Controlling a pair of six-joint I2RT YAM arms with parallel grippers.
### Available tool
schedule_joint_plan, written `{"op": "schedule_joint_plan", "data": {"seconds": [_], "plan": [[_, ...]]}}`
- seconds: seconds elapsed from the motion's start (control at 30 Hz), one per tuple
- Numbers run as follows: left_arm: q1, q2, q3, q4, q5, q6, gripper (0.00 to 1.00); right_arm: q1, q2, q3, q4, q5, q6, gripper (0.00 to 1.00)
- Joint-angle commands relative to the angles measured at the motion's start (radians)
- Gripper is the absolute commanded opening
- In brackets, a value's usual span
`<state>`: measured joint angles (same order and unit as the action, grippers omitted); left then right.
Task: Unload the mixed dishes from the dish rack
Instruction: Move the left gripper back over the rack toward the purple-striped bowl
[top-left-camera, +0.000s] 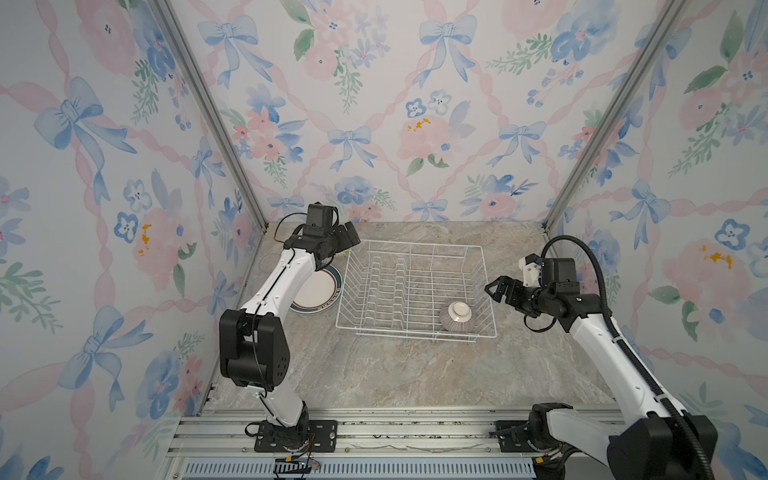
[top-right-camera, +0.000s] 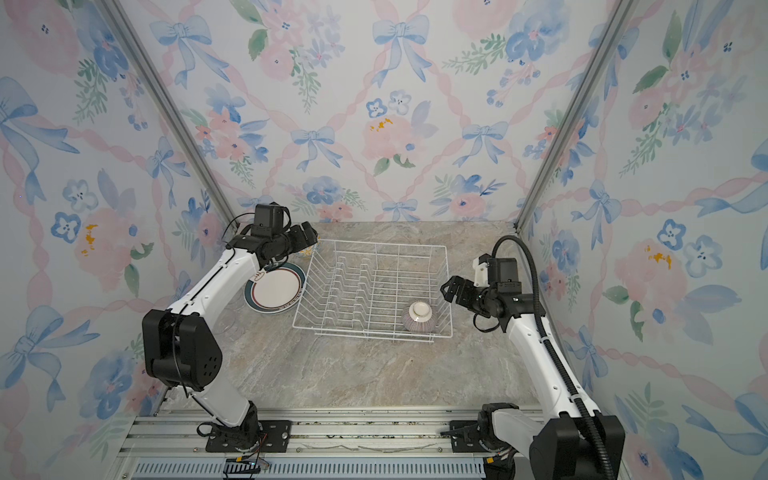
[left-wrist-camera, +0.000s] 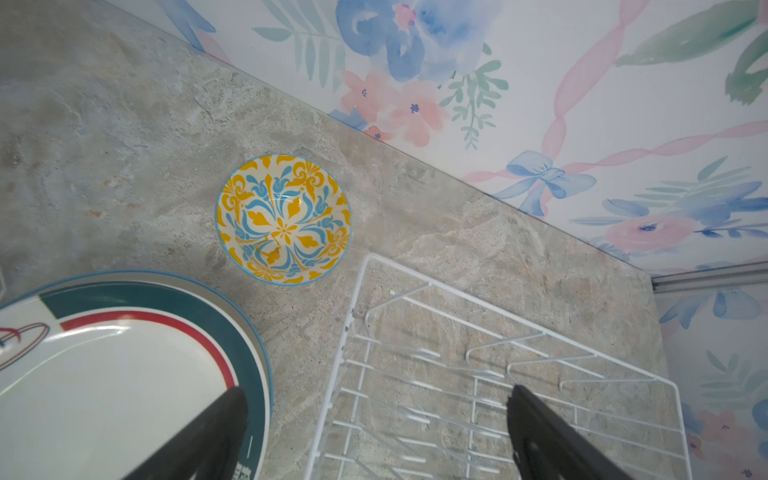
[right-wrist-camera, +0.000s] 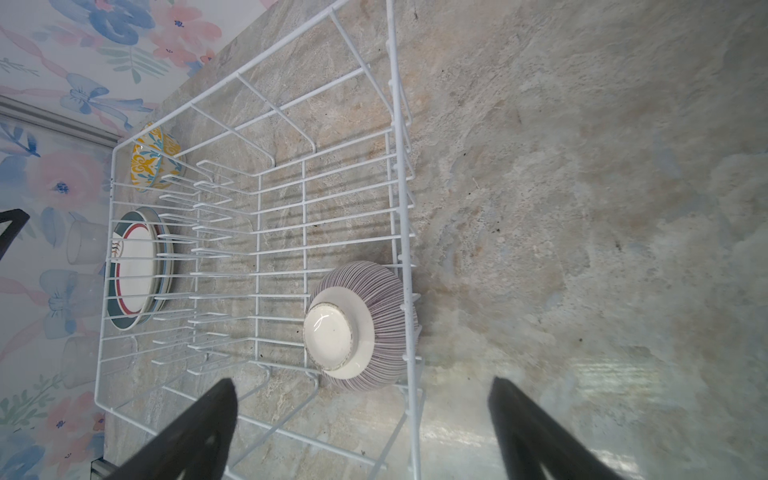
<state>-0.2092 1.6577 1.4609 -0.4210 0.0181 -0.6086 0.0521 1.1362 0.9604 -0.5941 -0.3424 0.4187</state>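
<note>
**One Bowl Left to Lift**

Pictured foot-up in the 5 o'clock corner of the dish rack (top-left-camera: 419, 243), close against the wires: the purplish striped bowl (top-left-camera: 456, 316), by the look of it the only dish not yet unloaded. Already out on the stone-look tabletop (top-left-camera: 395, 374) at the rack's 9 o'clock, a stack of plates (top-left-camera: 318, 293), teal-and-red rim uppermost. At 10 o'clock, just off the rack's corner, the yellow-blue patterned bowl (left-wrist-camera: 283, 219), upright (with faint clear glass cups (right-wrist-camera: 85, 248) beside the plates, hard to count). Hovering above that corner, jaws spread wide with nothing between them, the left gripper (left-wrist-camera: 376, 395). Poised at 3 o'clock, just outside the rack's side wall, jaws equally wide and empty, aimed at the striped bowl, the right gripper (right-wrist-camera: 363, 384). Judged to be the final pick. Called for next: a reach over the right-hand wires, a pinch across the raised foot or the rounded wall, and a straight lift clear of the rim before any sideways carry.
</note>
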Motion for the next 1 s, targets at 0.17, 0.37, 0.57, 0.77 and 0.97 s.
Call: {"op": "schedule_joint_plan", "data": {"seconds": [0.17, 0.37, 0.57, 0.77, 0.97], "plan": [[-0.137, -0.156, -0.134, -0.005, -0.078, 0.018, 0.98, 0.002, -0.055, -0.032, 0.005, -0.041, 0.024, 0.97], [-0.218, -0.256, -0.197, -0.004, -0.07, 0.006, 0.98, 0.031, -0.071, -0.057, 0.065, -0.089, 0.085, 0.97], [-0.297, -0.286, -0.225, 0.004, -0.015, -0.006, 0.98, 0.089, -0.097, -0.047, 0.047, -0.075, 0.102, 0.97], [-0.369, -0.267, -0.247, 0.047, 0.024, -0.023, 0.98, 0.123, -0.134, -0.052, 0.004, -0.051, 0.088, 0.97], [-0.426, -0.204, -0.252, 0.097, 0.098, -0.042, 0.98, 0.142, -0.178, -0.077, -0.022, -0.046, 0.083, 0.97]]}}
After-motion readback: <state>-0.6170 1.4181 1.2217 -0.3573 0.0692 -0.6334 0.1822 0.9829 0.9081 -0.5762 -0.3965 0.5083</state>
